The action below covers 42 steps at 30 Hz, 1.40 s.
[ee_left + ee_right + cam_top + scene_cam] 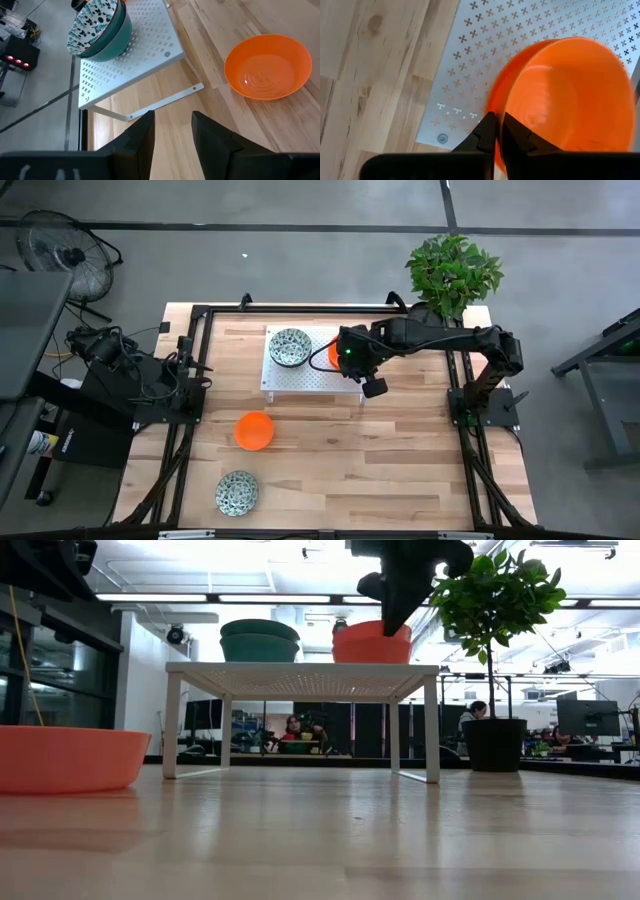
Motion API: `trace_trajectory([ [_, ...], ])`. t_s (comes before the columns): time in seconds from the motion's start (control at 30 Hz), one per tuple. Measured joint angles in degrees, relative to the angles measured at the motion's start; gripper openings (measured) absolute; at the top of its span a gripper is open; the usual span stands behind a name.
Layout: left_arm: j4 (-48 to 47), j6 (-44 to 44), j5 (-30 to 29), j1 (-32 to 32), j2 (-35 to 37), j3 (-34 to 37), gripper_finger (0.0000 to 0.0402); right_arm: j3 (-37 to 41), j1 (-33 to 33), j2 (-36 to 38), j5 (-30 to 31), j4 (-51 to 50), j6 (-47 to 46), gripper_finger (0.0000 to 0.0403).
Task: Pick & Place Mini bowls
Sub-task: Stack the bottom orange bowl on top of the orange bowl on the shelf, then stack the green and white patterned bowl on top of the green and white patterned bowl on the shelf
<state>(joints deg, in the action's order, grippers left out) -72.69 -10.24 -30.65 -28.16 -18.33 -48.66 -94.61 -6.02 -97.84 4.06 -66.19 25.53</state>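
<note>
A white perforated stand (300, 378) sits mid-table. On it rest a speckled green-and-white bowl (289, 347), which looks like two stacked in the left wrist view (97, 30), and two stacked orange bowls (570, 95) (372, 643). My right gripper (496, 120) (342, 357) is over the stand, shut on the upper orange bowl. Another orange bowl (254, 431) (267, 66) and another speckled bowl (237, 492) sit on the table, nearer the near edge. My left gripper (172, 131) waits open above the wood, left of the stand. My right gripper pinches the upper orange bowl's rim (491, 102) between its two fingers, one inside the bowl and one outside. It comes from above, slanting in from the table's right. In the low view the lower bowl's base sits at the stand's top.
A potted plant (452, 272) (495, 745) stands at the table's far right corner. Black frame rails (185, 430) run along the left and right sides. A fan (62, 248) stands off the table's far left. Bare wood lies right of the near bowls.
</note>
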Motion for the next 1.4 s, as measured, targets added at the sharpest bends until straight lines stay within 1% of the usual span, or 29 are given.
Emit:
trace_trajectory([
  [0.17,0.00,0.00,0.01,-0.01,0.00,0.00,0.0124,0.00,0.02,0.00,0.29,-0.05,-0.64,0.0027],
  [0.23,0.00,0.00,0.02,0.00,0.00,0.00,0.0124,0.00,0.02,0.00,1.61,-0.05,-0.95,0.0035],
  [0.43,0.00,0.00,0.02,0.00,0.00,0.00,0.0124,0.00,0.00,0.00,3.51,0.52,-1.11,0.0073],
  [0.6,0.00,0.00,0.02,-0.01,0.00,0.00,0.0124,-0.02,0.02,0.00,3.52,0.63,-2.12,0.0105],
  [0.73,0.00,0.00,0.00,0.01,0.00,0.00,0.0124,-0.02,0.02,0.16,3.51,0.62,-3.07,0.0122],
  [0.93,0.00,0.00,0.00,0.02,0.00,0.00,0.0124,-0.90,0.07,1.70,4.83,0.68,-3.90,0.0131],
  [1.17,0.00,0.00,0.01,0.02,-0.02,-0.01,0.0124,-4.90,0.07,4.89,5.52,-0.21,-6.27,0.0131],
  [1.23,0.00,0.00,0.00,0.01,-0.02,0.00,0.0124,-5.88,0.07,6.34,5.13,-0.95,-7.72,0.0131],
  [1.4,0.00,0.00,0.00,0.00,-0.02,-0.01,0.0124,-6.51,0.52,10.65,0.84,-2.49,-12.30,0.0130],
])
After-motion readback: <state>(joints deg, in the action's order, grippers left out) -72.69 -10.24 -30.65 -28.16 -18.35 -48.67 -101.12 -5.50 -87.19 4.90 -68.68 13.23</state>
